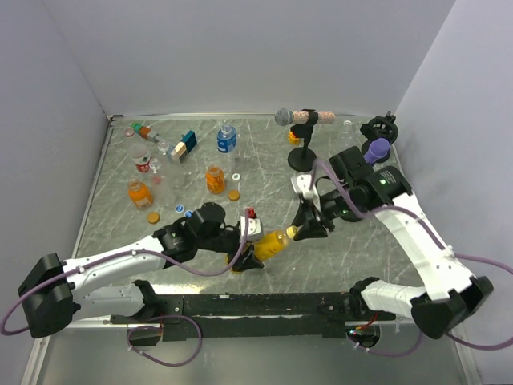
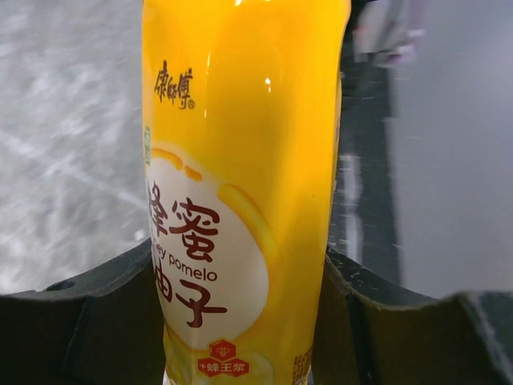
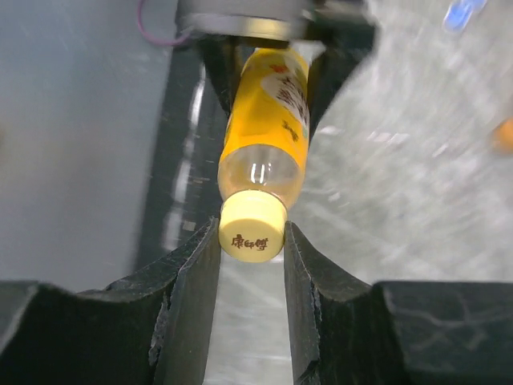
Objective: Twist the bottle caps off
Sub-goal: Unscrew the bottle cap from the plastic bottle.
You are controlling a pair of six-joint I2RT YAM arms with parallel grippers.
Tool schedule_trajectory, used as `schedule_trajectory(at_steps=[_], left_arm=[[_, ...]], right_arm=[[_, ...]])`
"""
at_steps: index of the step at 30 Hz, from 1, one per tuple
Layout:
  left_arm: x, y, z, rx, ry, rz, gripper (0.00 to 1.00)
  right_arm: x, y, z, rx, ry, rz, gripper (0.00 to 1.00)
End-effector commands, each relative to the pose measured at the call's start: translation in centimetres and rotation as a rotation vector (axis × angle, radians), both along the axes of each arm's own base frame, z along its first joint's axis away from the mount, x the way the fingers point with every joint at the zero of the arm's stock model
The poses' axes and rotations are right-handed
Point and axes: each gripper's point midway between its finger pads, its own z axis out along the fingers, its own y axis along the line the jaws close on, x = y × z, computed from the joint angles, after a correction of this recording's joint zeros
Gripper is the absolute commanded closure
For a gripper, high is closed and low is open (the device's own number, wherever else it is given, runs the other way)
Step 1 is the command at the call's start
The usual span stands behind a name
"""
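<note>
My left gripper [image 1: 255, 255] is shut on the taller yellow bottle [image 1: 270, 243] and holds it tilted above the table's near middle; its label fills the left wrist view [image 2: 240, 200]. My right gripper [image 1: 300, 233] is shut on that bottle's pale yellow cap [image 3: 252, 225], its fingertips [image 3: 207, 241] pressing both sides. The bottle [image 3: 264, 120] runs from the cap back to the left gripper. Farther back stand a clear bottle with blue label [image 1: 227, 139] and two squat orange bottles [image 1: 215, 178] [image 1: 139, 193]. Loose caps, orange [image 1: 233, 195] [image 1: 153, 217], white [image 1: 236, 176] and blue [image 1: 179, 210], lie on the table.
A microphone on a stand [image 1: 300, 120] is at the back right, with a purple-topped holder [image 1: 378, 147] beside it. Coloured toy blocks [image 1: 184, 144], a clear bottle with a red label [image 1: 143, 166] and other clear bottles [image 1: 163, 147] crowd the back left. Grey walls enclose the table.
</note>
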Motion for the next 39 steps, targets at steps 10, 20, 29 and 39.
schedule_trajectory(at_steps=[10, 20, 29, 39], left_arm=[[0.8, -1.5, 5.5, -0.078, 0.01, -0.183, 0.75], [2.6, -0.6, 5.2, -0.088, -0.077, -0.044, 0.75], [3.4, 1.2, 4.5, -0.097, -0.113, 0.089, 0.75], [5.1, 1.8, 5.0, -0.08, -0.205, 0.295, 0.76]], right_arm=[[-0.4, -0.6, 1.8, 0.023, -0.488, 0.197, 0.95], [-0.1, -0.5, 3.3, 0.054, -0.415, 0.019, 0.38], [-1.2, -1.0, 7.0, 0.162, -0.274, -0.135, 0.01], [1.1, -0.9, 6.5, 0.275, 0.101, -0.411, 0.01]])
